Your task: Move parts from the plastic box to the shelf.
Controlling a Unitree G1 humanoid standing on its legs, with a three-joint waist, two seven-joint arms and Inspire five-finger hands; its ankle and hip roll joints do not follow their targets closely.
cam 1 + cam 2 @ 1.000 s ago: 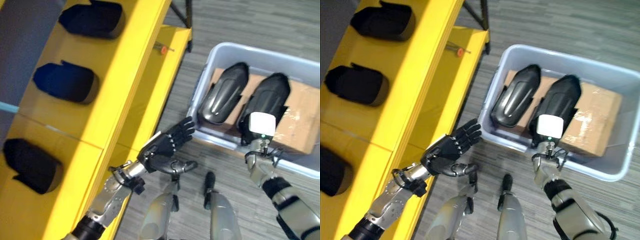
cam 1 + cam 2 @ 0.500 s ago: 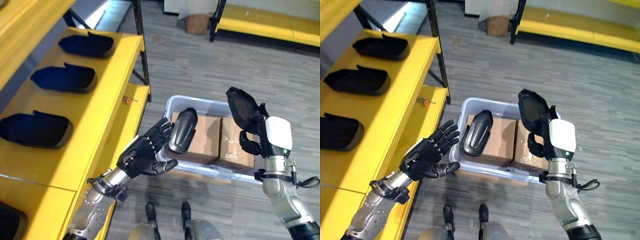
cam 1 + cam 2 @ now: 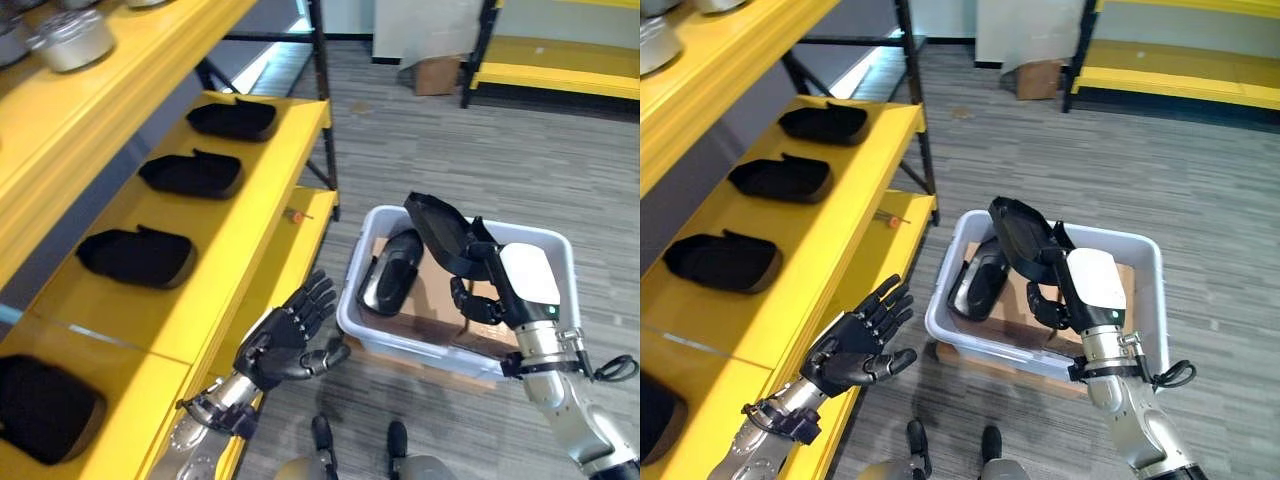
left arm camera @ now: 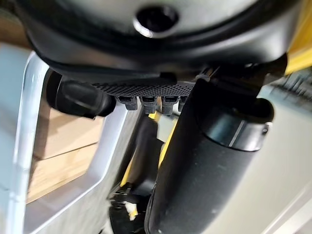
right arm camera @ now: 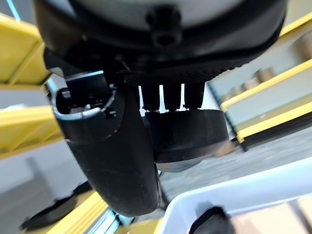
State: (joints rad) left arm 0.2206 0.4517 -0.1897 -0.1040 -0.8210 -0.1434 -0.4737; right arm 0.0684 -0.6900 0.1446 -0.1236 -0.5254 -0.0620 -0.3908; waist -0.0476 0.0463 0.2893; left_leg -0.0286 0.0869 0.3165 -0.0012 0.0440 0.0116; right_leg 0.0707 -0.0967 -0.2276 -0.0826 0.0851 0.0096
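One black shell part [image 3: 440,232] now up out of the plastic box [image 3: 545,232], clenched in the right hand [image 3: 478,290] and carried above the box's near side; a second earlier lying flat on the cardboard [image 3: 436,296] inside, under that same hand. One more shell part [image 3: 390,270] left in the box, propped against its shelf-side wall. Left hand [image 3: 283,338] empty, fingers spread loose, hanging between box and yellow shelf [image 3: 225,275], much as before. Four parts already laid along the shelf board [image 3: 136,255]. Pick apparently complete; next, probably a swing across to a free spot on the shelf.
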